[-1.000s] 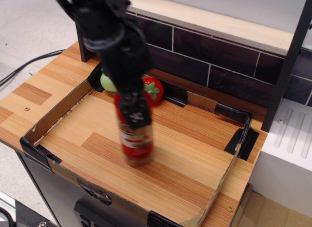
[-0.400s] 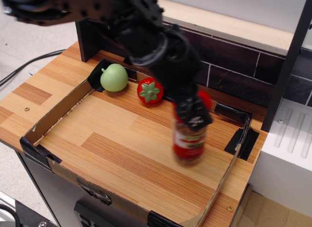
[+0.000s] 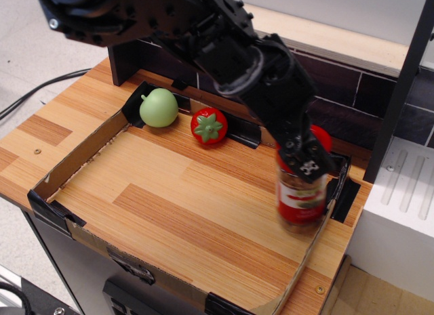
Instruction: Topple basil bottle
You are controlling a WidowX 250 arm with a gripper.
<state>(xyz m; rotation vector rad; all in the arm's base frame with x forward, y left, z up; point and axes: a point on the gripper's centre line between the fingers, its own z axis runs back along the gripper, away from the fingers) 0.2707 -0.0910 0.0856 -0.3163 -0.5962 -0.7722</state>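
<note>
The basil bottle (image 3: 300,197) is a clear jar with a red cap and a red-and-green label. It stands roughly upright at the right side of the cardboard tray (image 3: 74,164), close to the tray's right wall. My black gripper (image 3: 305,160) is shut on its upper part, just below the cap. The bottle looks slightly blurred. I cannot tell whether its base touches the wooden floor of the tray.
A pale green toy apple (image 3: 159,107) and a small red toy tomato (image 3: 209,124) lie at the tray's back left. A dark tiled wall (image 3: 352,91) runs behind. A white block (image 3: 400,206) stands to the right of the table.
My gripper has carried the basil bottle from the tray's middle to the right, near the right wall. The apple and tomato, partly hidden by the arm before, show fully now.
</note>
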